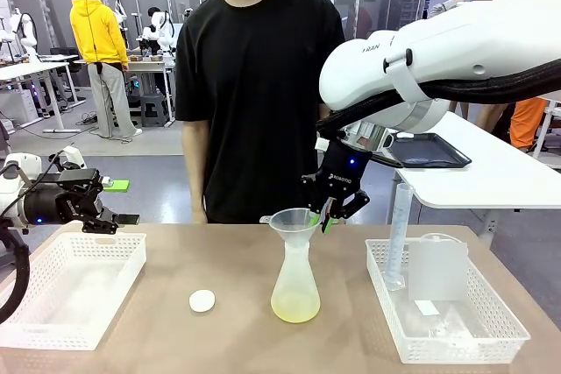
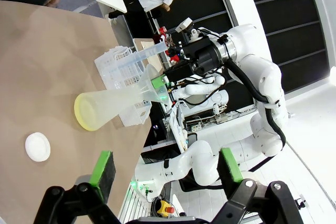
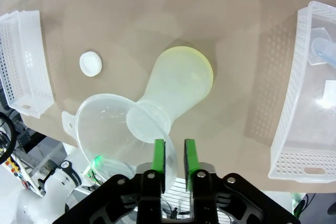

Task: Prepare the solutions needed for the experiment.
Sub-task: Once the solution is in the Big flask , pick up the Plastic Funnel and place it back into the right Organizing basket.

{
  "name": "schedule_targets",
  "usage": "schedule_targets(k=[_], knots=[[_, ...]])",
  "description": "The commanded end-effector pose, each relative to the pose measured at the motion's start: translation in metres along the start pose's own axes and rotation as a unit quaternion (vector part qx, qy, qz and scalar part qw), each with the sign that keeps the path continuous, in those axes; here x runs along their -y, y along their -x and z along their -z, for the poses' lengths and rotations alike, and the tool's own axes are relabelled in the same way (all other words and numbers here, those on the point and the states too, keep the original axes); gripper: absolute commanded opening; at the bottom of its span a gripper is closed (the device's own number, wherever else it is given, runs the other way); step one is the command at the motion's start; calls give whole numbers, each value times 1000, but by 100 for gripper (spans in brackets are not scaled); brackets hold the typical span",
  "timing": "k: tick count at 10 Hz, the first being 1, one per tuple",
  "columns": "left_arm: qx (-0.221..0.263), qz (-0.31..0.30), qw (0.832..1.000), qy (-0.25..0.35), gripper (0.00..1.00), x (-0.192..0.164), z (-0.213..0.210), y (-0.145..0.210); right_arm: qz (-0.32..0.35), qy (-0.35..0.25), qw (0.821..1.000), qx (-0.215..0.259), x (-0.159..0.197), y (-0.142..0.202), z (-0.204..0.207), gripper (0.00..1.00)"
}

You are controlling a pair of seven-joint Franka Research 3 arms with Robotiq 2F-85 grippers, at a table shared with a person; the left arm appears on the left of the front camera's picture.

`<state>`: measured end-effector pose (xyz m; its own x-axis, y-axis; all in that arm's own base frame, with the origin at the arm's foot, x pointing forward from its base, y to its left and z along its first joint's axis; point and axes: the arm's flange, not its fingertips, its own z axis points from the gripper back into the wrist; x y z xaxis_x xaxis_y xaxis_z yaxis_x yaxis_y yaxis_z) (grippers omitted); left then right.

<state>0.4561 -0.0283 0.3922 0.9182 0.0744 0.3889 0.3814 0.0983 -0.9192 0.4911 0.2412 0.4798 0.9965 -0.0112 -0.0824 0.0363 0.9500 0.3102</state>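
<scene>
Left arm low at far left, left gripper [image 2: 166, 170] level, jaws wide open. Right arm reaches to the middle, right gripper [image 3: 174, 153] pointing down, pinching funnel [image 3: 105, 124] rim.

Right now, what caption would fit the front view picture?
The right tool pinches the funnel by its rim over the flask of yellow-green solution.

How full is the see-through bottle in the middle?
Nearly empty. The flask, beneath the funnel, holds only a shallow layer of yellow-green liquid at its bottom.
</scene>
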Motion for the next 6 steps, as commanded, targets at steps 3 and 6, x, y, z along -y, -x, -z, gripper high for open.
schedule_targets(k=[3,6], knots=[[2,10,1000,1,100,0,-1,0,19,-9,1000,-7,-5,-1,1,0],[2,10,1000,1,100,0,-1,0,11,-31,999,-9,-5,6,-5,0]])
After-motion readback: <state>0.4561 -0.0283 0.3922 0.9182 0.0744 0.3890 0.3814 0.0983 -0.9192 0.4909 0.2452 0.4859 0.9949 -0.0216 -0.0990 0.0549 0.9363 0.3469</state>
